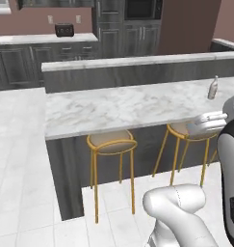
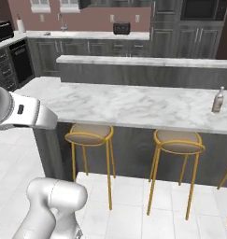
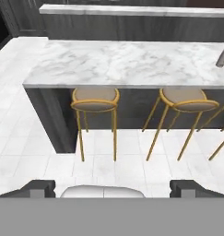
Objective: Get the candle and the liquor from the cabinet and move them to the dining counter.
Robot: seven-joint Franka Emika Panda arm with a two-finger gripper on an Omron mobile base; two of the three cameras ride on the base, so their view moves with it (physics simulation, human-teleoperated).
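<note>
One bottle, the liquor (image 2: 218,99), stands upright on the dining counter (image 2: 133,105) toward its right end, set back from the front edge and apart from everything else; the candle cannot be made out on the marble from here, so that half of the task is probably still open. The gripper (image 3: 112,188) hangs low in front of the island with its jaws wide and nothing between them, looking over the floor at two gold-legged stools (image 3: 95,101) tucked under the overhang. Any swing of the arm near the bottle could tip it over, though it sits well in from the rim. Behind, a toaster (image 2: 121,28) rests on the far worktop, and the stools crowd any approach along the island's front.
</note>
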